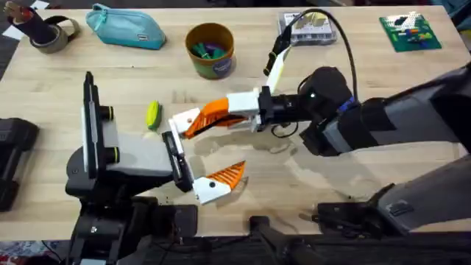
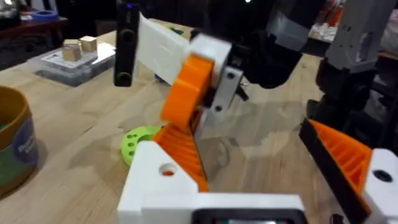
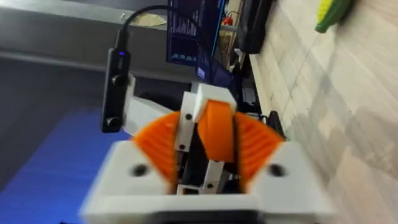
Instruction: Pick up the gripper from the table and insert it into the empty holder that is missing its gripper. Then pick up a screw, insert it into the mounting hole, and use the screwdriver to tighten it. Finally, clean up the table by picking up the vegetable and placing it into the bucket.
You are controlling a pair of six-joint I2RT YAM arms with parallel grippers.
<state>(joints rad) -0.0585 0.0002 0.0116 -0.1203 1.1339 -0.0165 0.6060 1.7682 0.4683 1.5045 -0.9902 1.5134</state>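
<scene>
overhead: on a pale wood counter, the right end effector reaches across the middle, its orange pads opening around the gripper, an orange ribbed finger held against the holder at the far end of the left arm's black jaw bar. the left end effector has its jaws apart, its near bracket carrying the matching orange finger. the yellow-green vegetable lies just left of the holder. the ochre bucket stands farther back, coloured items inside, beside a teal pouch.

left wrist: the gripper stands nearly upright at the white holder. the bucket shows a blue label, its writing unreadable.

right wrist: the orange pads stand apart around the gripper.
</scene>
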